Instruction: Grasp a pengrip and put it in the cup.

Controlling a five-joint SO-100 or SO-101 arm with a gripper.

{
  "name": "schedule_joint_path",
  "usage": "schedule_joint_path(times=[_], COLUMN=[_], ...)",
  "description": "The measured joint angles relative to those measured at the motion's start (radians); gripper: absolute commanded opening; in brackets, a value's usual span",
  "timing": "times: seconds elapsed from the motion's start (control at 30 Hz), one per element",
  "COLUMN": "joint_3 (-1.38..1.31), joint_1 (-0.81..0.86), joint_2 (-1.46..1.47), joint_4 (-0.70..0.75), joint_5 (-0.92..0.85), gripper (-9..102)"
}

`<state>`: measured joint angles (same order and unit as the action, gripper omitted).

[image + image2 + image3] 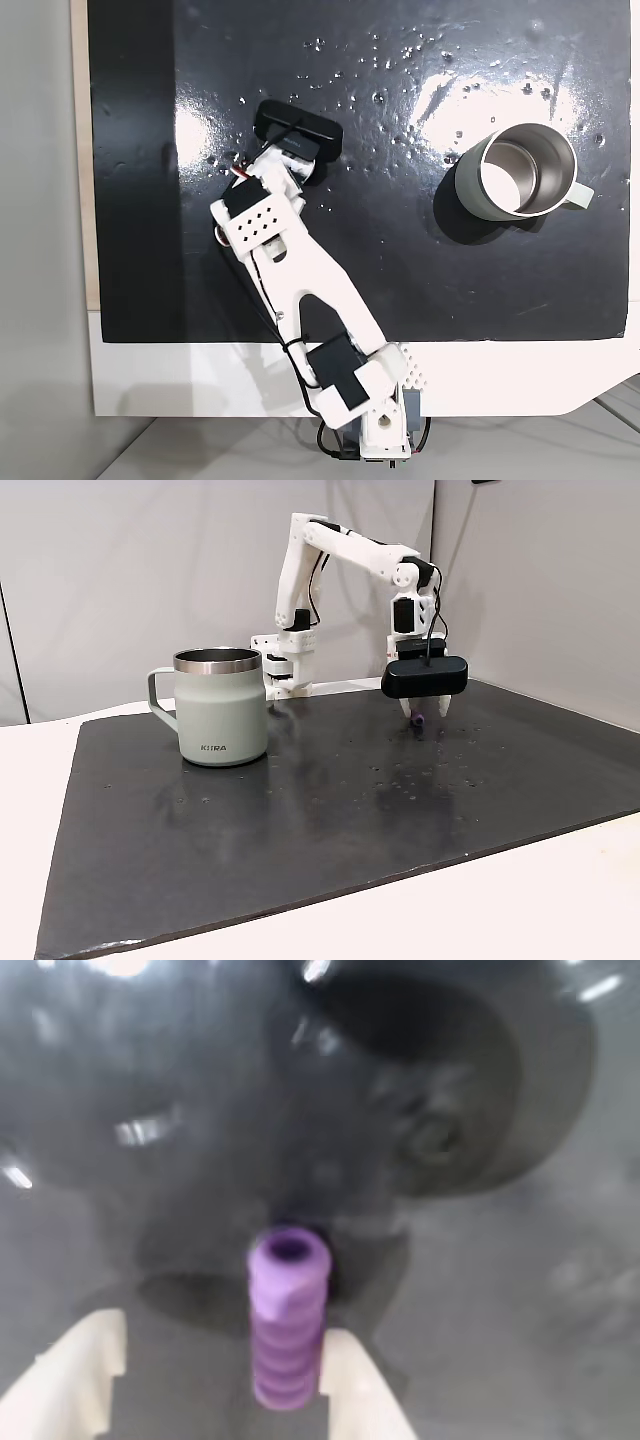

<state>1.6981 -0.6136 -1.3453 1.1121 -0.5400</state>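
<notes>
We see the pengrip (288,1318) between the tool (215,1385) fingers in the wrist view, touching the right finger (352,1380), gap to the left one. Can't tell if it's clamped. Tool sits low over the dark mat (330,810), cup (220,707) well apart on the bench (500,910).

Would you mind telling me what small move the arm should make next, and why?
Probably close the tool on the pengrip. In the wrist view the purple pengrip lies between the two pale fingers, against one of them, with a gap to the other. In a fixed view the tool sits low over the slate, far from the cup, so nothing is lifted yet.
</notes>
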Motion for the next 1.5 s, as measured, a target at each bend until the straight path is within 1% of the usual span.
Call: schedule_joint_path(times=[0.2,0.33,0.53,0.9,1.03,1.17,1.3,1.5], joint_3=[0.026,0.048,0.048,0.041,0.009,-0.023,-0.057,-0.155], joint_1=[-0.005,-0.003,-0.003,-0.005,0.008,0.080,0.227,0.480], joint_2=[0.009,0.006,0.008,0.002,-0.029,-0.133,-0.239,-0.385], joint_4=[-0.032,-0.054,-0.054,-0.049,0.055,0.201,0.322,0.469], joint_5=[-0.015,-0.021,-0.031,-0.038,-0.034,-0.041,-0.080,-0.206], gripper=[18,9,1,0,0,0,0,0])
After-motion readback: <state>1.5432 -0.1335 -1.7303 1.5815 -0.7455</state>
